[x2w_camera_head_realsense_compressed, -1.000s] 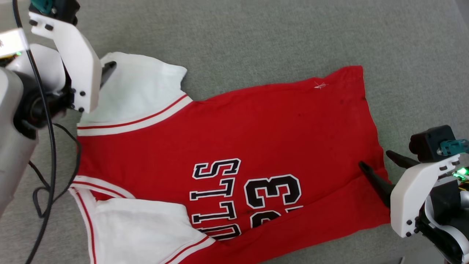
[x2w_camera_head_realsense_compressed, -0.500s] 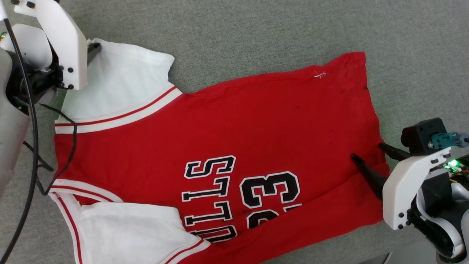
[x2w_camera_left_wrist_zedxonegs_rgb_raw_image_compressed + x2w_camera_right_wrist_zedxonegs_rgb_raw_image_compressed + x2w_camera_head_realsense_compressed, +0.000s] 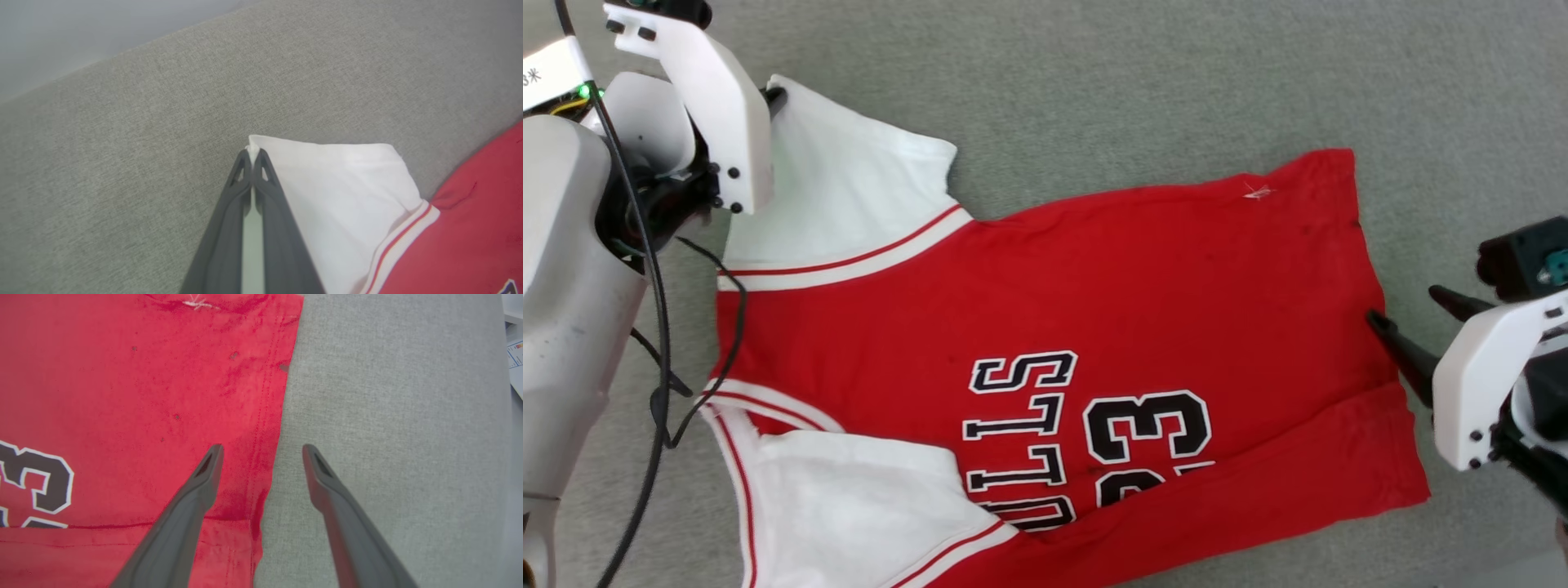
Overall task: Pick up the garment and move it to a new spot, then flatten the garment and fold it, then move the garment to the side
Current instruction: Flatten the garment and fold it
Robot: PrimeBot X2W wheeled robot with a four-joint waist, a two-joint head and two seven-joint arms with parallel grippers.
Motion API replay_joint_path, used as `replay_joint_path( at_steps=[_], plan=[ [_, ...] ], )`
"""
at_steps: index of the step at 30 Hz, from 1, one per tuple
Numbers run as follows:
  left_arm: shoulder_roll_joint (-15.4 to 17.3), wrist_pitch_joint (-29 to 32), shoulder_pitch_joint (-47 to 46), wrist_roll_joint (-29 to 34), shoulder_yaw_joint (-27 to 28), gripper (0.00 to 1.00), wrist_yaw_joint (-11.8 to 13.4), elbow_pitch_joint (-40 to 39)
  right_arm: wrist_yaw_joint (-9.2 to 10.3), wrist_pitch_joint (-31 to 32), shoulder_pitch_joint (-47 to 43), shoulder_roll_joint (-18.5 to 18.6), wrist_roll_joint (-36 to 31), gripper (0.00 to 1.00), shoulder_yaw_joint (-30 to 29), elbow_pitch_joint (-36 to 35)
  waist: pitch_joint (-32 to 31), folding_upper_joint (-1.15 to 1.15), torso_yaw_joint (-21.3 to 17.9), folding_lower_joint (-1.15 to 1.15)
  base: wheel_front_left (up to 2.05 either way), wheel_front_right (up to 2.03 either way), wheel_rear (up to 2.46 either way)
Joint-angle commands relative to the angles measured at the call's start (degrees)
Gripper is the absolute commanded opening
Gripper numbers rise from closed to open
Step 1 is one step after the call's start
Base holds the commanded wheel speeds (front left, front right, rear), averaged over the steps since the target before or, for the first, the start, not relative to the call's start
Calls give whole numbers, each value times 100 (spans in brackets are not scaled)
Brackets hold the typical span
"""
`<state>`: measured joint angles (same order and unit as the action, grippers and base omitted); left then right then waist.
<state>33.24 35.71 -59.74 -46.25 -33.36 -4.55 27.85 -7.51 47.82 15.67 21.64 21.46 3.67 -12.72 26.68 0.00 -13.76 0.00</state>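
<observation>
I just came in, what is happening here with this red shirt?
A two-armed robot is working on a red jersey spread out on a grey cloth surface. Its left gripper has the jaws shut on the corner of one white sleeve. The right gripper is at the bottom hem with jaws open: one finger above the red cloth, the other above the grey surface. It grips nothing.
</observation>
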Motion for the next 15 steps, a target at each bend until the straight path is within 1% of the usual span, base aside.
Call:
replay_joint_path(
  at_steps=[1,4,8,15],
  plan=[
    [-3,-57,92,-13,-4,0,-36,-90,5,66,154,29,88,100,-20,31,-140,0,150,0,0,0,0],
    [46,-119,147,-25,-16,0,-53,-453,6,312,366,188,259,100,-72,140,-209,0,301,0,0,0,0],
    [114,-50,320,-109,-20,0,-31,-1107,5,592,797,387,394,100,-155,454,-172,0,543,0,0,0,0],
    [300,94,629,-122,-57,0,149,-2333,5,933,1537,614,412,100,-135,1267,9,0,961,0,0,0,0]
  ],
)
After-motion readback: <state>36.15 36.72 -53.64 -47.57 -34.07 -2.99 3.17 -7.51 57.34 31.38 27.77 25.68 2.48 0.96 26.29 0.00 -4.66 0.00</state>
